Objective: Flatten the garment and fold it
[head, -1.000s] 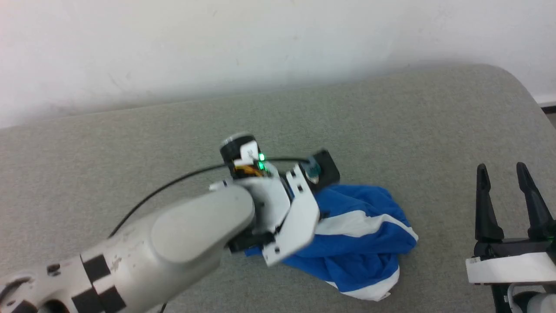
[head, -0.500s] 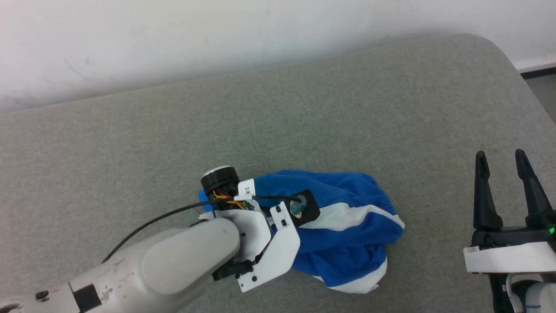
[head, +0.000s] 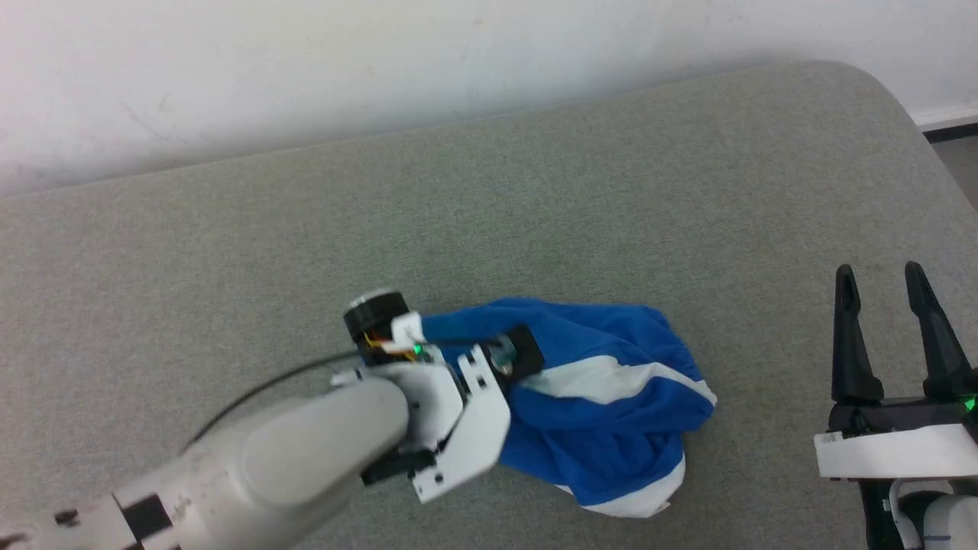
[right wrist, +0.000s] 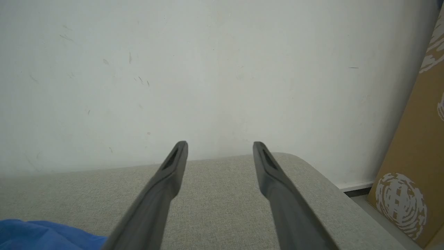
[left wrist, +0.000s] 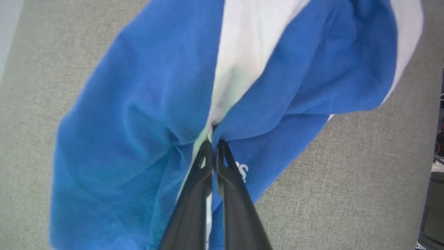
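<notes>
The garment (head: 611,412) is a crumpled heap of royal-blue fabric with white bands, lying on the grey padded surface (head: 229,252) near the middle. In the left wrist view my left gripper (left wrist: 212,144) is shut, its two dark fingers pinching a fold of the garment (left wrist: 145,114) where a white band meets the blue. White lettering shows beside the fingers. In the head view the left wrist sits over the heap's left side and hides the fingers. My right gripper (head: 879,279) stands open at the lower right, apart from the cloth. A blue corner of the garment (right wrist: 41,234) shows at the right wrist view's lower left.
A white wall (head: 382,69) runs along the far edge of the padded surface. The surface's rounded corner (head: 894,92) is at the upper right, with floor beyond it. A brown cardboard box (right wrist: 416,173) stands to the right of the surface.
My left gripper has come down onto the left side of the heap and shut on a fold. The head camera shifted a second ago. The right gripper has stayed open and still.
</notes>
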Available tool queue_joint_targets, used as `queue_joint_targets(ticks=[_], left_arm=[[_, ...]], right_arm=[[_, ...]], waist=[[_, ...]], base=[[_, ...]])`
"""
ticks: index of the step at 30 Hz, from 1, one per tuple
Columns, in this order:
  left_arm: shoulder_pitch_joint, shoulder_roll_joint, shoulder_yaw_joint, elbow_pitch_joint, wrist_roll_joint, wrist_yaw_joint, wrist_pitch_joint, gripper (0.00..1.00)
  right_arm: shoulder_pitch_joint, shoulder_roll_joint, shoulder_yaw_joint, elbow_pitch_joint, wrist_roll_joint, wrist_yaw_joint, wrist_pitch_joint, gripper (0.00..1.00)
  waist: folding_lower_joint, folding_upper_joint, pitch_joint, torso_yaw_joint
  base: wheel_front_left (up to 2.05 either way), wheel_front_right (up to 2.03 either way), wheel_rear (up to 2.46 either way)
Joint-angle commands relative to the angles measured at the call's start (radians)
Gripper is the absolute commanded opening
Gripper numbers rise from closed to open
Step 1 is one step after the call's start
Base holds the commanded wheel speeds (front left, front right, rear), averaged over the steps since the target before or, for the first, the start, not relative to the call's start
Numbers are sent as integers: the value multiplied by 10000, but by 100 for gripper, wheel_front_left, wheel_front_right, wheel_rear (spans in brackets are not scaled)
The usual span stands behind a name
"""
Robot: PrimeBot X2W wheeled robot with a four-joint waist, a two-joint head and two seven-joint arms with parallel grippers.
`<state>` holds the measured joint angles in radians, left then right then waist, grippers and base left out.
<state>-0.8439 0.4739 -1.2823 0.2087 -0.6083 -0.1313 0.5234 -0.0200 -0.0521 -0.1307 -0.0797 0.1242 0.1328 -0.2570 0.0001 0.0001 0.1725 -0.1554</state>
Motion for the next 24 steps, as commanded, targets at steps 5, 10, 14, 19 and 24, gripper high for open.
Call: queue_joint_targets(ticks=[5,10,14,19,24], left_arm=[[-1663,378,77,699,-1029,6,-1739,0],[-2847,681,221,2118,-1285,6,-2507,0],[-3349,633,359,4013,-1327,36,-2927,0],[-3577,424,517,6426,-1250,156,-3577,0],[-3344,169,447,8126,-1204,181,-3835,0]], right_arm=[[-23,18,-100,-71,57,-21,-48,100],[-268,18,-70,-174,62,-21,-48,100],[-527,18,26,-199,128,-21,-48,100],[-778,19,106,-193,307,-21,-48,100],[-910,19,100,-148,409,-21,-48,100]], waist=[[-1,-1,48,50],[-1,-1,584,-246],[-1,-1,1136,-629],[-1,-1,1826,-1131],[-1,-1,2088,-1271]], base=[[0,0,0],[0,0,0],[0,0,0],[0,0,0],[0,0,0]])
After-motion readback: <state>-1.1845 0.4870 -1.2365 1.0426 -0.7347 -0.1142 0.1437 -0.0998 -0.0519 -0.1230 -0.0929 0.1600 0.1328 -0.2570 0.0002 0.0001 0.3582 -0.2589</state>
